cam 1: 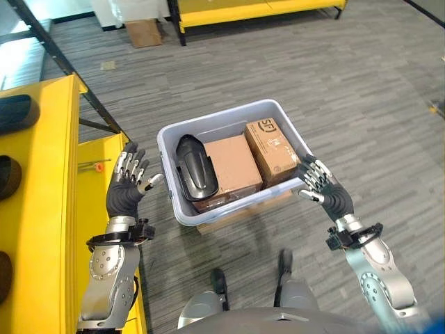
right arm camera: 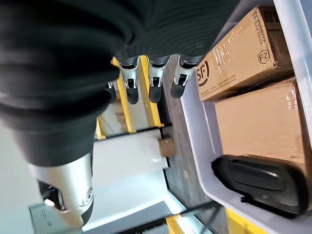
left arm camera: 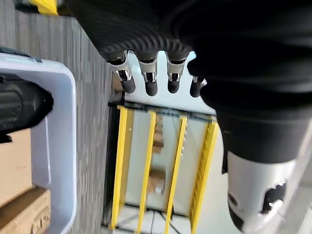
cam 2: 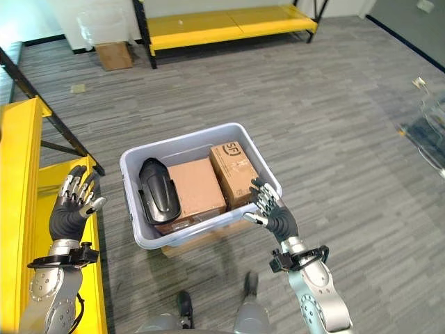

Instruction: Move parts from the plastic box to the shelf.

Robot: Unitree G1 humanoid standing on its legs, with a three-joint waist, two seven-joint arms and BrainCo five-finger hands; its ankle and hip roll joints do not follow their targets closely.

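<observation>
Right now I count three parts inside the pale grey plastic box (cam 1: 182, 209), which sits on a brown support above the grey carpet floor (cam 1: 334, 83) at the middle of my head view: one black moulded plastic part (cam 1: 195, 168) lying along the box's 9 o'clock side, one square brown cardboard carton (cam 1: 233, 167) at its centre, and one narrower printed brown cardboard carton (cam 1: 273, 149) leaning at the 3 o'clock side. The black part touches the square carton.

My left hand (cam 1: 127, 186) is raised just beside the box's 9 o'clock wall, fingers straight and spread, palm turned toward the box, gripping nothing. My right hand (cam 1: 325, 188) mirrors it at the 3 o'clock corner, fingers fanned wide and close to the rim; I cannot tell whether they touch it.

One yellow metal shelf (cam 1: 49, 174) runs down the 9 o'clock edge of the view. One long yellow bench-like rack (cam 2: 222, 24) stands at 12 o'clock, with one small brown cardboard box (cam 2: 114, 55) on the floor beside it.
</observation>
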